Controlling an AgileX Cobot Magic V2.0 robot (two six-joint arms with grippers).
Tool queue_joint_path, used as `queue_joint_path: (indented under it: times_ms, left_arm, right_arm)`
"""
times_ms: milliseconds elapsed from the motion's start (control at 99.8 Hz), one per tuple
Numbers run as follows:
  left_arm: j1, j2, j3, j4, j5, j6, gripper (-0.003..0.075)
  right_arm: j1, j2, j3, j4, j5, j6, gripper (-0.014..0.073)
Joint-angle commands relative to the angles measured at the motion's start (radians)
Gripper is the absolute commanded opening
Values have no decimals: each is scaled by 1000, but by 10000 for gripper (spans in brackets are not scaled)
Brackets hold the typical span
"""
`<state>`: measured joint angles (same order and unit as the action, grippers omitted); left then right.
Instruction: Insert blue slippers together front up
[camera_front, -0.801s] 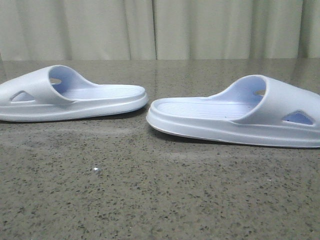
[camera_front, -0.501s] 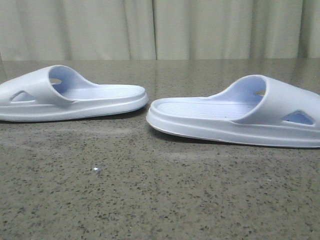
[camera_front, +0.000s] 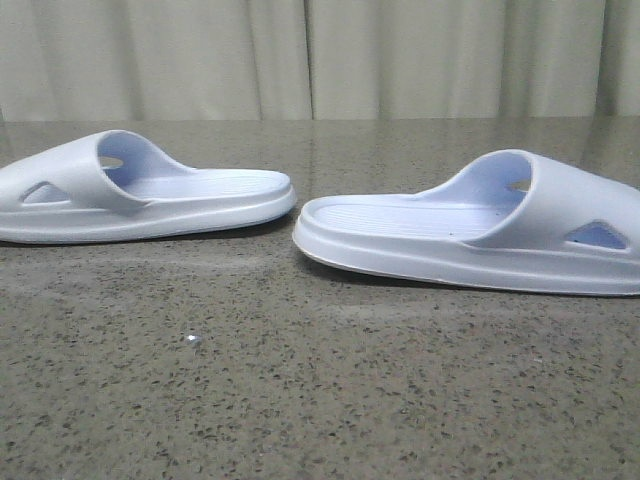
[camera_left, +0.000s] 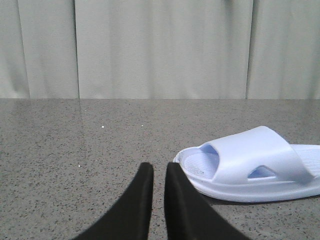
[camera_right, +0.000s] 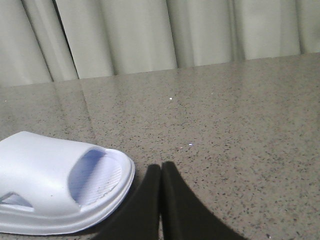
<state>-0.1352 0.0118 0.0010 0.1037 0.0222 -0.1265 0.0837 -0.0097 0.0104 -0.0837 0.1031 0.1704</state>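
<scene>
Left slipper (camera_front: 140, 190) and right slipper (camera_front: 480, 235) on table (camera_front: 300, 400), heels nearly meeting, apart

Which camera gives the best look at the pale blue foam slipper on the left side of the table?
The front view: the left pale blue foam slipper shows nearly whole, side-on. The left wrist view shows what looks like the same slipper, cut off at the edge. The right wrist view's slipper appears to be the other one.

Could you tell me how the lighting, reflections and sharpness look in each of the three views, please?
Front view: soft, even light; the polished table mirrors the curtain faintly, and thin shadows sit under both slippers. Left wrist view: sharp, with the left claw a black silhouette. Right wrist view: curtain streaks reflect on the table, and the right claw is dark and featureless.
</scene>
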Motion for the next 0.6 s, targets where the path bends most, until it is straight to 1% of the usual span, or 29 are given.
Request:
queue_joint_path:
  times_ms: [0,591]
  left_arm:
    - [-10,7,10,-3,-81,-9,16]
    - [-10,7,10,-3,-81,-9,16]
  right_arm:
    - [-6,-21,20,-3,-83,-13,-107]
    - [-6,-21,20,-3,-96,-13,-107]
